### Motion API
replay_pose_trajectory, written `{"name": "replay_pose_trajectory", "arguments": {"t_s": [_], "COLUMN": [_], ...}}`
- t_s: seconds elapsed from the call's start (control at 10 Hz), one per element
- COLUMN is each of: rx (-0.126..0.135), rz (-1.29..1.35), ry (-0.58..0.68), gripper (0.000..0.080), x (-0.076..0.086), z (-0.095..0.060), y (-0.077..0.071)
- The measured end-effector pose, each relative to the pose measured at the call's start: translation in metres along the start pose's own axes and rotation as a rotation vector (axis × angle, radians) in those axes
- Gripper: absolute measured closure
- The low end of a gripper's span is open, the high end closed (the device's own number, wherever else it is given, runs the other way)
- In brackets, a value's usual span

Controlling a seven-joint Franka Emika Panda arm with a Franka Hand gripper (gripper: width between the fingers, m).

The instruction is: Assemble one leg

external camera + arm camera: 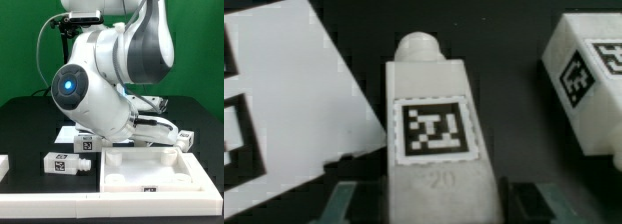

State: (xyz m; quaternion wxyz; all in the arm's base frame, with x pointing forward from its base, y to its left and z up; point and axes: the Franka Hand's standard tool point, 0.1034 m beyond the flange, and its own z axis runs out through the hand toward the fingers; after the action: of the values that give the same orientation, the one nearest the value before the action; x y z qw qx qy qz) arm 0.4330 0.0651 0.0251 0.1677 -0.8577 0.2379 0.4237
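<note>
Well, the big white arm (pixel 110 70) fills most of the exterior view, bent low over the black worktop (pixel 25 125). Toward five o'clock in that view lies the flat white panel (pixel 150 172), with nothing fitted to it that I can see. A spare tagged block (pixel 65 163) sits loose at about seven o'clock, well apart from the panel. The wrist view shows the leg (pixel 438 110) lying lengthwise in the claw (pixel 432 205). The dark fingers (pixel 345 205) press both its flanks, so it looks gripped, though I can't tell whether it is lifted. Its square tag (pixel 438 130) faces the camera. I'd judge the pick-up done. Next the leg needs bringing to the panel, lining up over its seat, and fixing in.
</note>
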Motion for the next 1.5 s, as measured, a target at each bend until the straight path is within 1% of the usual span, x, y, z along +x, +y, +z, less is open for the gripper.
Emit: {"name": "replay_pose_trajectory", "arguments": {"t_s": [0.1, 0.2, 0.3, 0.4, 0.5, 0.6, 0.8, 0.9, 1.0, 1.1, 1.2, 1.3, 1.4, 1.5], "rx": [-0.006, -0.009, 0.007, -0.009, -0.005, -0.003, 0.008, 0.01, 0.028, 0.048, 0.056, 0.06, 0.076, 0.083], "rz": [0.005, -0.03, -0.049, -0.076, -0.088, -0.094, -0.105, -0.117, -0.142, -0.141, -0.148, -0.159, -0.159, -0.169], "ry": [0.082, 0.212, 0.304, 0.423, 0.529, 0.578, 0.734, 0.806, 0.878, 0.936, 1.013, 1.068, 1.144, 1.203], "gripper": [0.0514, 0.0514, 0.0514, 0.0514, 0.0514, 0.0512, 0.0512, 0.0512, 0.0512, 0.0512, 0.0512, 0.0512, 0.0512, 0.0512], "x": [-0.002, -0.016, -0.024, -0.015, -0.005, -0.007, -0.004, -0.005, -0.007, -0.006, -0.007, -0.006, -0.005, -0.006], "z": [-0.023, -0.054, -0.072, -0.094, -0.101, -0.098, -0.101, -0.11, -0.129, -0.143, -0.152, -0.15, -0.15, -0.147], "y": [-0.01, -0.026, -0.031, -0.031, -0.034, -0.035, -0.04, -0.053, -0.067, -0.076, -0.09, -0.091, -0.093, -0.095]}}
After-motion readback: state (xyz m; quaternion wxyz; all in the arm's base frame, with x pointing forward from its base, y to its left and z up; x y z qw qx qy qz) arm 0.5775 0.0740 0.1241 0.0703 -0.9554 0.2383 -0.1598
